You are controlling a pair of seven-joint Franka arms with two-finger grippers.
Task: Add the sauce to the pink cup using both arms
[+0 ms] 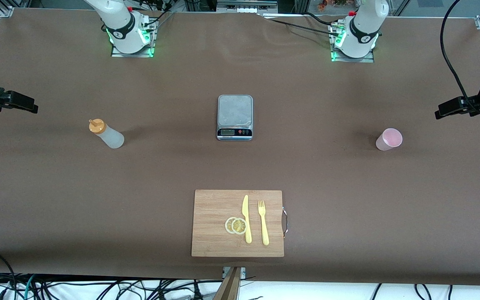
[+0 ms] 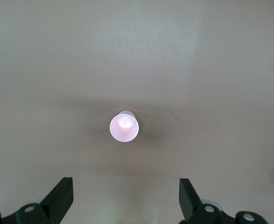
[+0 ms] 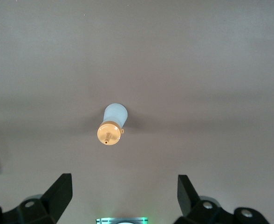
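Observation:
The sauce bottle, whitish with an orange nozzle cap, stands upright on the brown table toward the right arm's end. The pink cup stands upright toward the left arm's end, its mouth up. My left gripper is open and empty, high over the table with the cup below it. My right gripper is open and empty, high over the table with the bottle below it. Both grippers show in the front view, as do the arms' bases.
A grey kitchen scale sits mid-table between bottle and cup. A wooden cutting board lies nearer the front camera, with a yellow knife, a yellow fork and two lemon slices on it.

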